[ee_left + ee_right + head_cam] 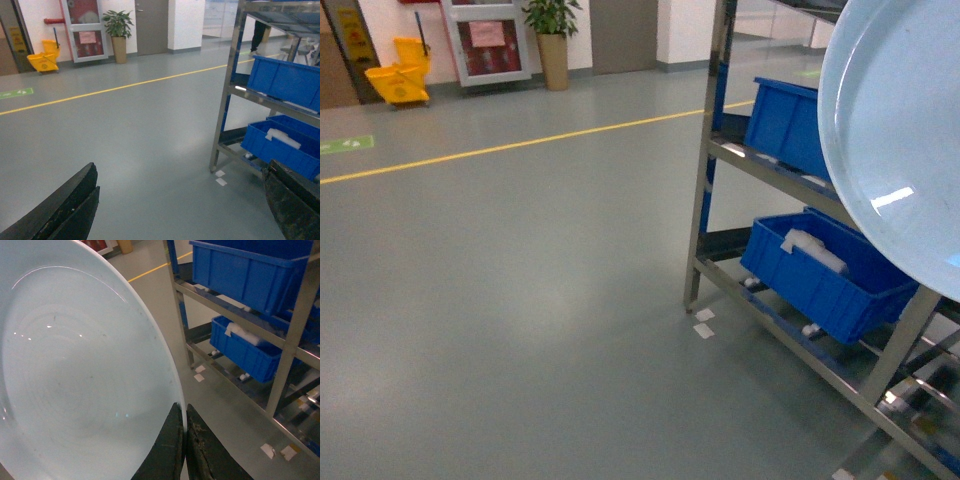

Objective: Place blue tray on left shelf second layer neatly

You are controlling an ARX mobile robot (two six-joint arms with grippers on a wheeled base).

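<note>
Blue tray: pale sky-blue, glossy, shallow with raised rim, held tilted nearly on edge at near right, hollow face toward the head camera, rim pinched at its lower edge. Left shelf second layer: shiny steel rail tier, farther right, carrying a deep-blue crate; apart from the tray.

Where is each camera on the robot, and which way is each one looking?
Head: up on the robot, slanting down at the floor and steel rack; the blue tray fills the right, no arm shows.
Left wrist: low on the left arm, facing the rack; the open left gripper shows two dark fingers.
Right wrist: on the right arm, close behind the tray; the right gripper pinches its rim.
All three share the lower blue crate.
</note>
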